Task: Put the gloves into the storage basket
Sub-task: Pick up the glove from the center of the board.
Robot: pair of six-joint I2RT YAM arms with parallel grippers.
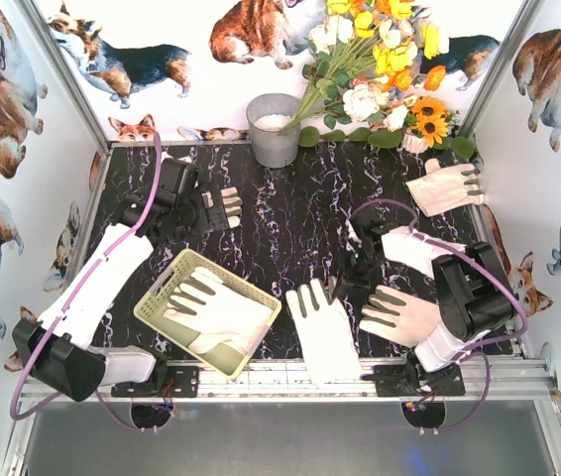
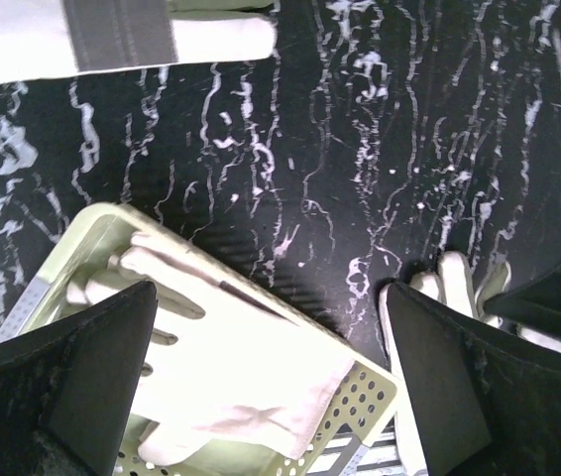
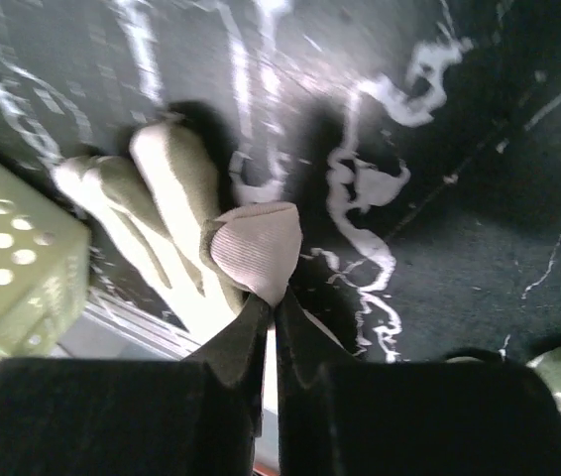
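The pale yellow-green storage basket (image 1: 158, 299) sits at the front left with one white glove (image 1: 216, 312) lying in it; both also show in the left wrist view, the basket (image 2: 375, 397) and the glove (image 2: 241, 367). My left gripper (image 1: 199, 212) hangs open and empty above the table (image 2: 269, 293), beside a grey-striped glove (image 1: 225, 205) (image 2: 122, 35). My right gripper (image 1: 339, 287) (image 3: 273, 297) is shut on a fingertip of the white glove (image 1: 320, 335) (image 3: 176, 213) lying right of the basket. More gloves lie at the right: one with grey fingers (image 1: 399, 315), one at the back (image 1: 445, 186).
A grey metal bucket (image 1: 274, 129) stands at the back centre with a bunch of artificial flowers (image 1: 380, 69) leaning beside it. The metal rail (image 1: 290, 375) runs along the table's front edge. Walls close in left and right.
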